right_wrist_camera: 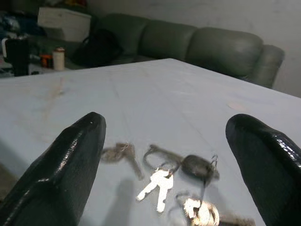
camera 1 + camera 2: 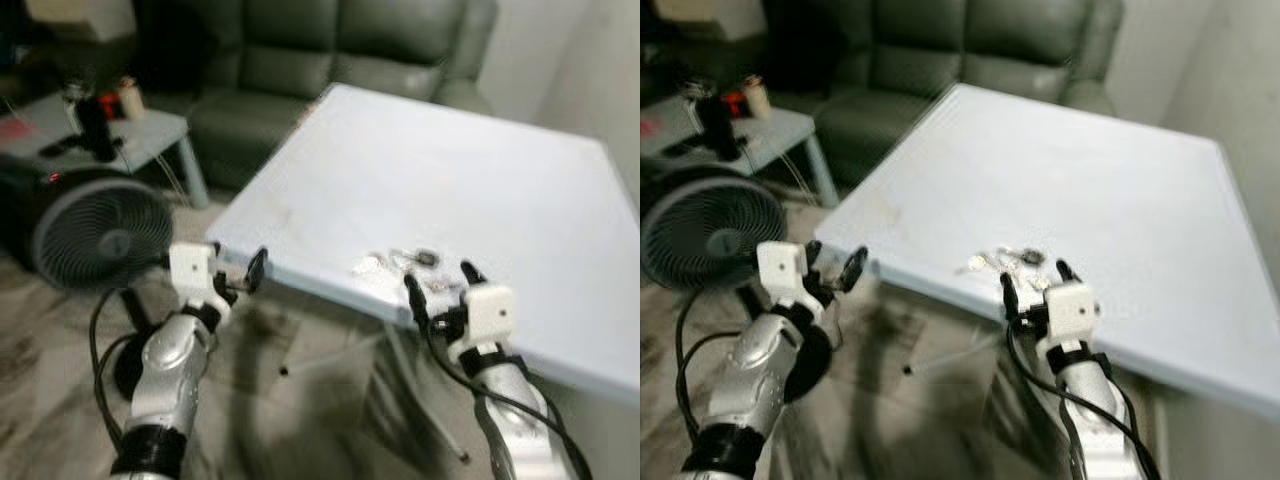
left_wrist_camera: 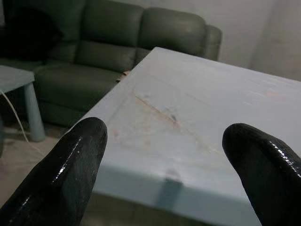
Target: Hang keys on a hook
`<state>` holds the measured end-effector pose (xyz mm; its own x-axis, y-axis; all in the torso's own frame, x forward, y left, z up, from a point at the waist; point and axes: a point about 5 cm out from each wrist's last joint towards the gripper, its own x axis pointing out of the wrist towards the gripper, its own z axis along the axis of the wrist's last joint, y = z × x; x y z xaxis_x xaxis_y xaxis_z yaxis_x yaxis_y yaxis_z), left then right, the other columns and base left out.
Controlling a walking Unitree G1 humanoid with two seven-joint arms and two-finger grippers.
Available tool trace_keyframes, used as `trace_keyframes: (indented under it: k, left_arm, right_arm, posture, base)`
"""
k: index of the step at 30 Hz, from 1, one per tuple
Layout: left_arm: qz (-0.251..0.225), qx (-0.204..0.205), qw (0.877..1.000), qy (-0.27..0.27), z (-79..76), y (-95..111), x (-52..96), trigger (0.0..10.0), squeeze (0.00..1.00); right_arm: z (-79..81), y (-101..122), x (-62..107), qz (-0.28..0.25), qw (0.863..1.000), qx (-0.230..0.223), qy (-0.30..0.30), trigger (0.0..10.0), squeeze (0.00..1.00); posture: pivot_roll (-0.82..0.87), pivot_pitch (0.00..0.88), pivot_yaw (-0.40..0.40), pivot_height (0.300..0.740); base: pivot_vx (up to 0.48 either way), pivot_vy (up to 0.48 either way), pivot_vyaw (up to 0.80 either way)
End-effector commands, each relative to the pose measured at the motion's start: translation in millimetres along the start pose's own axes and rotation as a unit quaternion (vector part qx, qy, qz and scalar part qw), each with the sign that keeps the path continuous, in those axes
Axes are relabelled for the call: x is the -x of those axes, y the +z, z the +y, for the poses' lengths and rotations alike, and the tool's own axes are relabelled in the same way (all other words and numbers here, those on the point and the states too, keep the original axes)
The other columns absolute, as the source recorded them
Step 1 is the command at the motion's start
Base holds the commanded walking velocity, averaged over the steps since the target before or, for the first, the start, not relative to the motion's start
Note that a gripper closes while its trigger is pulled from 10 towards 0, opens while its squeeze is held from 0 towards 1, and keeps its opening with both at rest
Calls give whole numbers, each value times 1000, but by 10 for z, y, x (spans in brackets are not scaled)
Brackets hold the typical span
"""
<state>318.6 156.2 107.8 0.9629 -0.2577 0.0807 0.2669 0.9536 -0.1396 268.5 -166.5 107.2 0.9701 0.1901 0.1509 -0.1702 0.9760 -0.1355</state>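
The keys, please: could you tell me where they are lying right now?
The keys lie on the pale table near its front edge, on the robot's right side, just ahead of the open right end effector.

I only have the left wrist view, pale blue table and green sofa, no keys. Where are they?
Observer: The bunch of silver keys lies on the pale blue table near its front edge, just ahead of the right tool.
Operator: Is the right tool on them yet?
Observer: No. Its two black fingers stand open either side of the keys, short of them, and nothing is gripped.
Operator: And my left tool?
Observer: The left tool is open too, off the table's near-left corner, holding nothing.
Operator: Anything on the floor close by?
Observer: A black standing fan stands on the floor to the robot's left.
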Motion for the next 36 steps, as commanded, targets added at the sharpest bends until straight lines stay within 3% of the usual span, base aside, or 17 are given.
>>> trace_keyframes:
  k: [1,7,17,25,36]
  left_arm:
    - [1,-5,1000,-13,-131,-13,-49,10000,0]
    - [0,-26,1000,5,-146,-26,-52,10000,0]
    - [-3,-50,999,-14,-215,-33,-45,10000,0]
    - [-3,-76,994,-73,-441,-70,28,10000,0]
    - [2,-73,990,-118,-676,-144,128,10000,0]
  right_arm:
    - [-88,-10,46,5,1000,1,-13,10000,0]
    - [-82,-28,54,12,1000,2,-8,10000,0]
    - [-75,-51,24,26,999,17,10,10000,0]
    - [10,26,-128,49,998,27,23,10000,0]
    - [195,99,-321,68,997,16,31,10000,0]
  posture:
    - [42,0,-28,692]
    - [45,0,-32,692]
    - [51,0,-38,692]
    - [62,0,-51,692]
    - [72,48,-75,692]
  base:
    - [0,0,0]
    - [0,0,0]
    - [0,0,0]
    - [0,0,0]
    - [0,0,0]
